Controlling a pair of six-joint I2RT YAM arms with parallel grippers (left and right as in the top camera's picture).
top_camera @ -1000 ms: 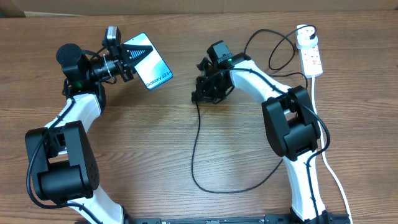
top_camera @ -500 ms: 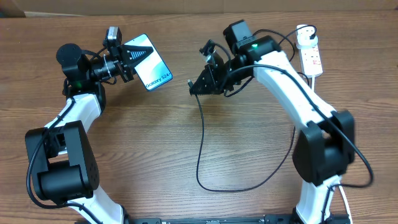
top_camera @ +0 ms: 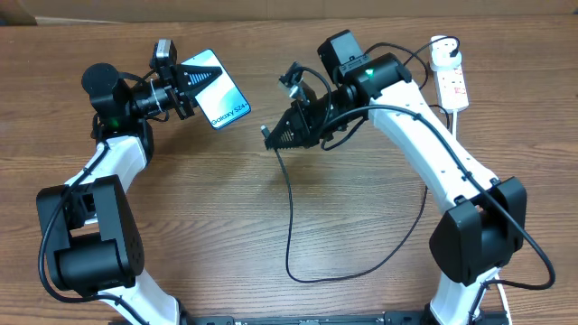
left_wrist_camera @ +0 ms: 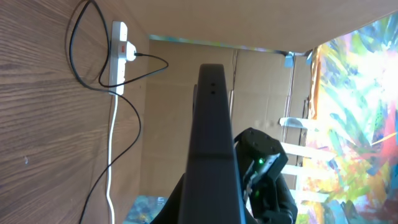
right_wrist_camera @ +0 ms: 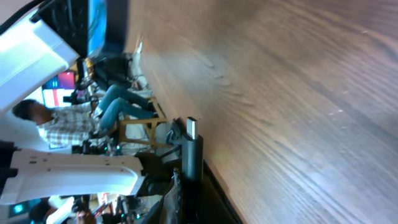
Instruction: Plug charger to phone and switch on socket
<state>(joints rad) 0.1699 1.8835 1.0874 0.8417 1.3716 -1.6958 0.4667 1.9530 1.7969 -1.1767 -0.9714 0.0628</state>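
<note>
My left gripper [top_camera: 185, 88] is shut on the phone [top_camera: 219, 90], a slim phone with a light blue screen, and holds it tilted above the table at the back left. In the left wrist view the phone [left_wrist_camera: 211, 137] shows edge-on as a dark bar. My right gripper [top_camera: 275, 135] is shut on the charger's connector tip [right_wrist_camera: 191, 129], which points left toward the phone, a short gap away. The black charger cable [top_camera: 298, 226] hangs down and loops over the table to the socket [top_camera: 452, 77], a white strip at the back right, where its plug [top_camera: 442, 43] sits.
The socket's white cord [top_camera: 465, 171] runs down the right side past my right arm's base. The cable loop lies across the table's middle front. The socket also shows in the left wrist view [left_wrist_camera: 118, 59].
My right gripper has lifted the connector off the table and swung it left toward the phone. The left arm and phone have not moved.
</note>
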